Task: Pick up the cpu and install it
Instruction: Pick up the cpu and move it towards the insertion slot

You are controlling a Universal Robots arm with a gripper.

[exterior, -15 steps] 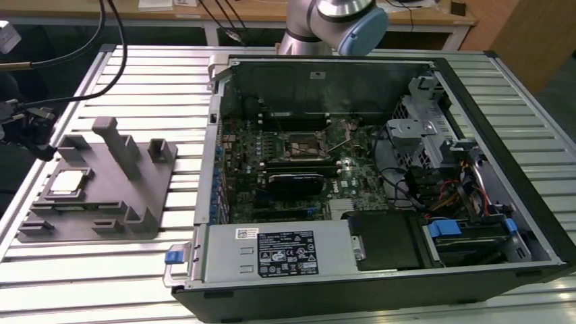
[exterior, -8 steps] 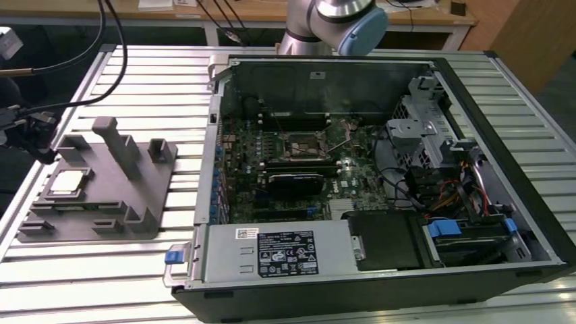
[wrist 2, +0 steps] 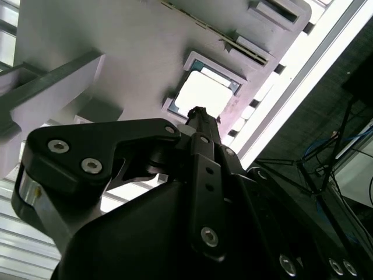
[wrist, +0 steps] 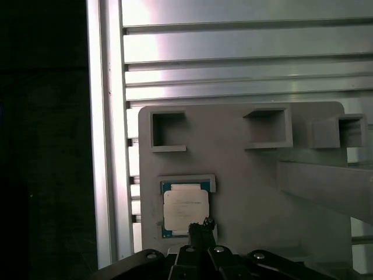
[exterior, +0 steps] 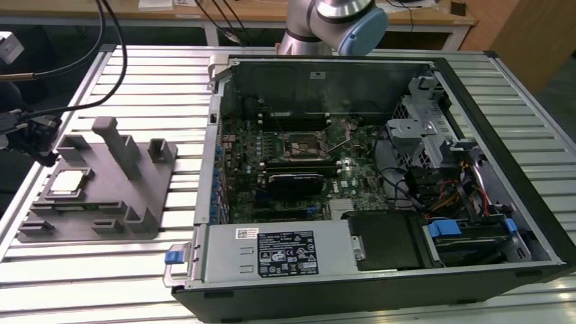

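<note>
The small, flat, square cpu has a shiny silver top and a pale green rim. It lies in a recess of the grey plastic fixture on the ribbed aluminium table. The black hand hangs just over the chip's edge, fingers pressed together and empty. Nearby stands an open black computer case, with a printed label on its power supply.

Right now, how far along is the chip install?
Nothing looks done yet. The chip lies in its recess on the grey holder, with the pincer hanging over it. The socket in the computer looks empty, so pickup and fitting remain.
</note>
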